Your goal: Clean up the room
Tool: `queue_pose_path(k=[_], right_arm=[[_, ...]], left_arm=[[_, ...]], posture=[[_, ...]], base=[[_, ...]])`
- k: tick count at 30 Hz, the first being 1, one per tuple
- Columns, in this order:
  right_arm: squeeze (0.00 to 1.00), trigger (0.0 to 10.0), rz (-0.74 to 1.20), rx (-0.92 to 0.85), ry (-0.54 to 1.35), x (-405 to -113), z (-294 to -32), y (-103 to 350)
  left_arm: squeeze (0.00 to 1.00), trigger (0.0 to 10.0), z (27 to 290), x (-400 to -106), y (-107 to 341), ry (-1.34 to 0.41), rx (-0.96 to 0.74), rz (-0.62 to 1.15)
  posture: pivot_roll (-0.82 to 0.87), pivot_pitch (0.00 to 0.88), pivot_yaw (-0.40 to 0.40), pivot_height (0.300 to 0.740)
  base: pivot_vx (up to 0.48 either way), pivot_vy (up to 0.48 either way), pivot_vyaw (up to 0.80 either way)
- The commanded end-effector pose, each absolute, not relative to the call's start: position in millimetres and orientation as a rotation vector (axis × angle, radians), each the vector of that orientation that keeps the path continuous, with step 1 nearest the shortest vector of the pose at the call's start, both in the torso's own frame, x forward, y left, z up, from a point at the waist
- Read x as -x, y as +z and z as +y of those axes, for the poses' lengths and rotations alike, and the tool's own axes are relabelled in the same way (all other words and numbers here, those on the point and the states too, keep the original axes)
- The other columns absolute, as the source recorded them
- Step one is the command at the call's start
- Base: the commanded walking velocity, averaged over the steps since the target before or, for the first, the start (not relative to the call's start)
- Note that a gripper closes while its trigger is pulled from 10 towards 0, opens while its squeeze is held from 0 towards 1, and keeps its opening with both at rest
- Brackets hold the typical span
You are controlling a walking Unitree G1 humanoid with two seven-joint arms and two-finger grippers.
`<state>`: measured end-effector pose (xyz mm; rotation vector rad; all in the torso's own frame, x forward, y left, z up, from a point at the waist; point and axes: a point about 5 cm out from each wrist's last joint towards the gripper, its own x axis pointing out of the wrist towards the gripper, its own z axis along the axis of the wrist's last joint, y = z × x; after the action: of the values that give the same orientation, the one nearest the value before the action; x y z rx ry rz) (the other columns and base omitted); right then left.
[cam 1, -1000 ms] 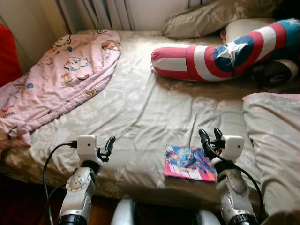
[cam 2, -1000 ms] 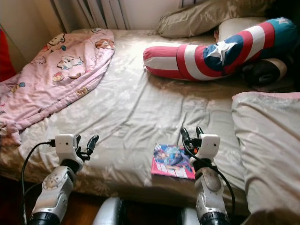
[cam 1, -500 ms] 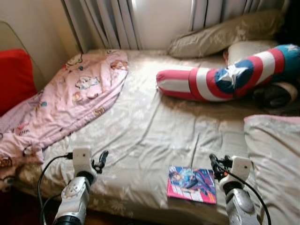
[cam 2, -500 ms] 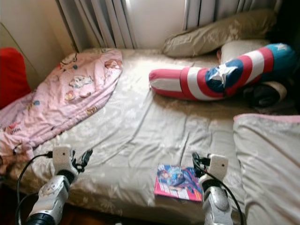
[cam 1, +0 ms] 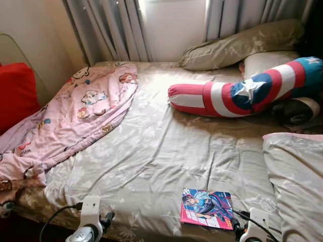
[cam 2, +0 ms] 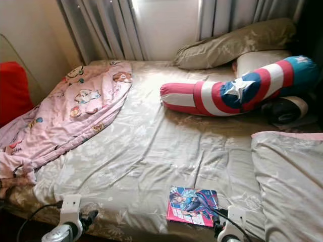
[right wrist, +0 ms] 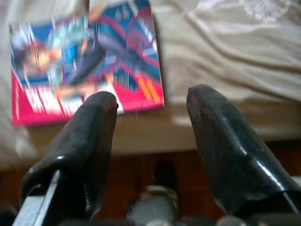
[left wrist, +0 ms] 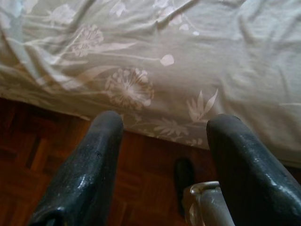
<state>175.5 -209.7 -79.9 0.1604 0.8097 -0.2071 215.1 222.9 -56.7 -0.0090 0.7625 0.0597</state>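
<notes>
Bed inspection: comic [cam 1: 207, 208] lies flat near the bed's [cam 1: 166, 146] front edge.
Right gripper [right wrist: 150, 117] hangs spread and empty just before it; left gripper [left wrist: 162, 141], fingers parted, empty, faces the bed's edge.

The bed sheet [cam 1: 166, 151] is showing pale olive-grey, with a faint white print of flowers and leaves. A pink blanket [cam 1: 75, 113] is lying over one side, carrying small cartoon figures. The long bolster [cam 1: 242, 93] is wearing red and white bands — then blue with a white star. The magazine [cam 1: 207, 207] is glowing pink at its edge, its cover running blue and purple. A red cushion [cam 1: 17, 93] is sitting by the wall — grey curtains [cam 1: 113, 30] are hanging behind. The floor [left wrist: 42, 155] is showing dark reddish-brown parquet.
</notes>
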Motion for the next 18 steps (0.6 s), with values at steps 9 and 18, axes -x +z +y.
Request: queue_pose_path(k=[9, 18], right_arm=[[0.0, 10.0, 0.866, -0.116, -0.196, -167.5, -203.4, -85.8], [0.0, 10.0, 0.877, -0.178, -0.193, -169.2, -201.4, -86.1]], left_arm=[[0.0, 10.0, 218.2, -188.6, -74.9, 0.081, 0.021, 0.895], [0.0, 10.0, 217.5, -184.4, -77.6, 0.112, 0.041, 0.913]], posture=[[0.01, 0.0, 0.1, 0.74], [0.01, 0.0, 0.092, 0.74]], base=[[0.0, 0.0, 0.18], [0.0, 0.0, 0.27]])
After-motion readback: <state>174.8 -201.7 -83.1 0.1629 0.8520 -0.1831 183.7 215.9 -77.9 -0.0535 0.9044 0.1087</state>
